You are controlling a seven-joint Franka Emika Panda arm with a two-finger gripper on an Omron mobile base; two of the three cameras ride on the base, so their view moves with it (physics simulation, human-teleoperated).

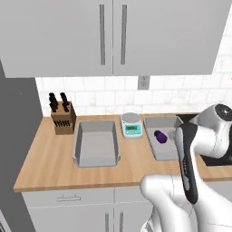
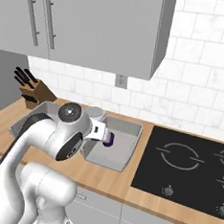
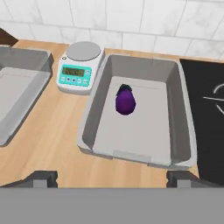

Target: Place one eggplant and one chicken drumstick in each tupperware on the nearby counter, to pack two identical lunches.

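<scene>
Nearest, the gripper [image 3: 111, 180] hangs over the front edge of the counter [image 1: 54, 170], a smooth light-brown wooden slab; its two dark, blocky fingertips [image 3: 41, 178] stand wide apart with nothing between them. Beyond it, the right tupperware [image 3: 179, 113], a shallow matte grey rectangle with rounded corners and a raised rim, holds one glossy, oblong dark purple eggplant [image 3: 125, 101] lying toward its far half. The left tupperware [image 1: 81, 152], of identical shape, sits well apart. Between their far ends stands a small white digital scale [image 3: 81, 65] with a round steel pan. Right lies the flat black stovetop [image 2: 190, 169]; far left, a wooden knife block [image 1: 62, 118]. Glossy white tiles [image 1: 108, 93] back the scene.
</scene>
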